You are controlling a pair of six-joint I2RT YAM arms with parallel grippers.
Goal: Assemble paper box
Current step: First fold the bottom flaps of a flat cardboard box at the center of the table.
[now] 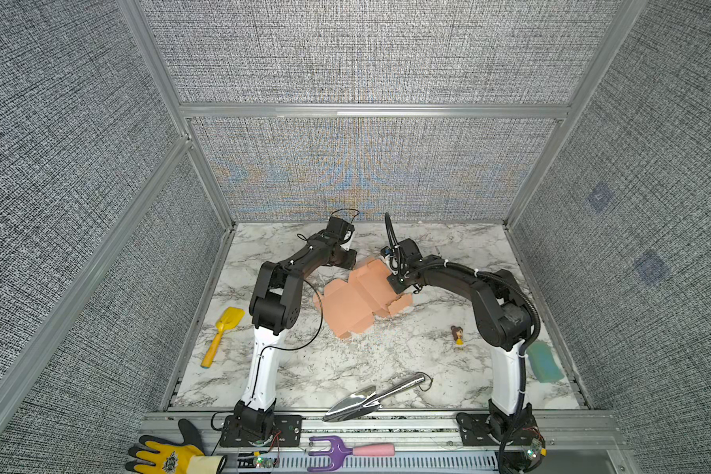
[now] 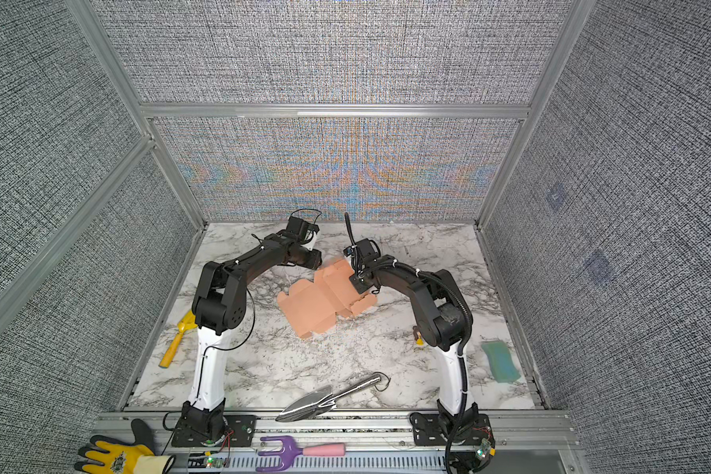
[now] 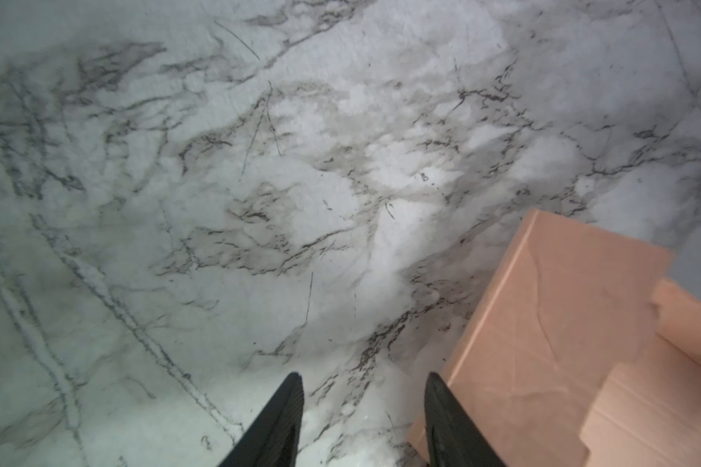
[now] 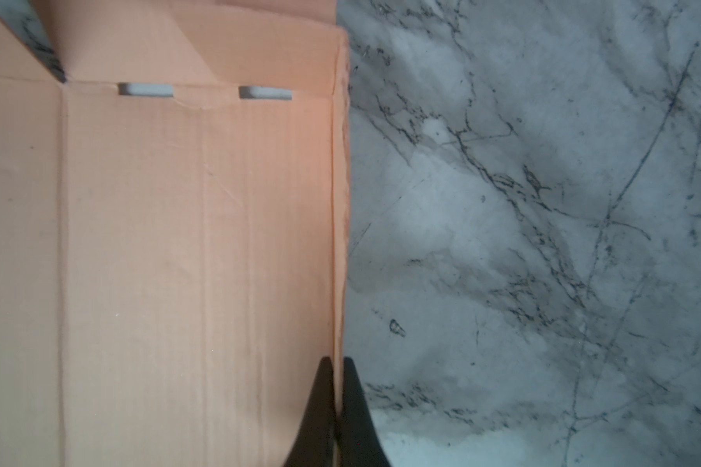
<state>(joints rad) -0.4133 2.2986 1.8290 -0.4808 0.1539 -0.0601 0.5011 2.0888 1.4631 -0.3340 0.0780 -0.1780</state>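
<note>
The paper box (image 1: 354,303) (image 2: 317,301) is a salmon-pink creased cardboard sheet, mostly spread out in the middle of the marble table. In the right wrist view one side panel stands up along the box (image 4: 179,242), and my right gripper (image 4: 338,362) is shut on that panel's edge. Two slots show in the far crease. My left gripper (image 3: 363,378) is open over bare marble, one finger just beside the far corner of the box (image 3: 563,323), with nothing between its fingers. In both top views the wrists hide the fingertips.
A yellow toy shovel (image 1: 222,332) lies at the left, a metal trowel (image 1: 370,398) near the front edge. At the right are a small figurine (image 1: 457,334) and a green sponge (image 1: 544,361). Off the table in front lie a purple rake (image 1: 345,451) and a glove (image 1: 169,455).
</note>
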